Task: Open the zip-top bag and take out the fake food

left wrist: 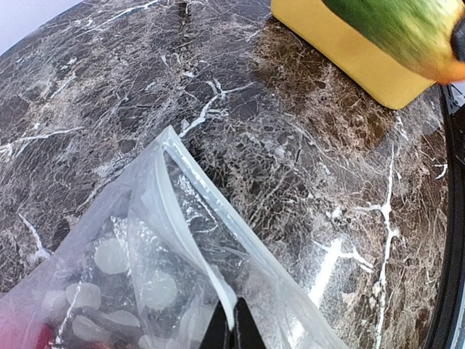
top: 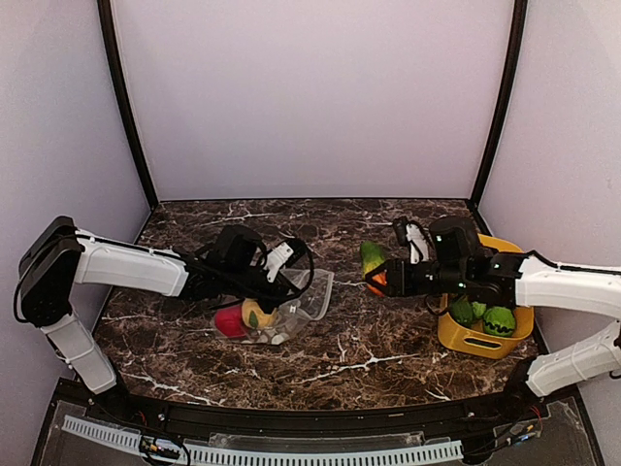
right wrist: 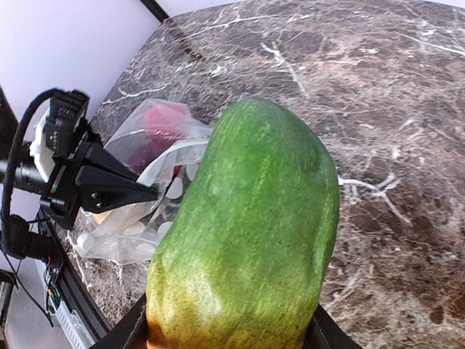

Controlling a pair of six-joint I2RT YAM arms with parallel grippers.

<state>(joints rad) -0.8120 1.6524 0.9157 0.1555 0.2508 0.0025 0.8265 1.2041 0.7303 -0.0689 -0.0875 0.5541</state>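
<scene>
Marble, dark with white veins, covers the table (top: pixel 388 354), and only the top view gives us all of it. The bag (top: pixel 296 306) lies left of the middle. The yellow bin (top: pixel 482 342) stands at the right edge with green vegetables (top: pixel 500 320) in it. From above we also see a red fruit (top: pixel 230 322) and a yellow fruit (top: pixel 258 314) inside the bag, at its near-left end.

The left wrist view adds the grip: the left gripper (left wrist: pixel 232 326) has its jaws pressed together on the bag's rim, and the mouth looks parted there. The right wrist view shows the same pinch from the other side.

The right gripper (top: pixel 383 279) is clamped on a green toy (right wrist: pixel 247 233) with an orange end, held between bag and bin. We cannot tell how high it is above the table.

In the right wrist view the toy fills the middle of the frame, and only dark edges of the fingers (right wrist: pixel 125 333) show at the bottom. In the left wrist view the fruits are cut off to a red smear in the near corner, and the toy is a blur at the top right in front of the bin. From above, the left fingertips are lost among cables and plastic. Pale shapes in the bag could be printed dots or more pieces; we cannot say which.
</scene>
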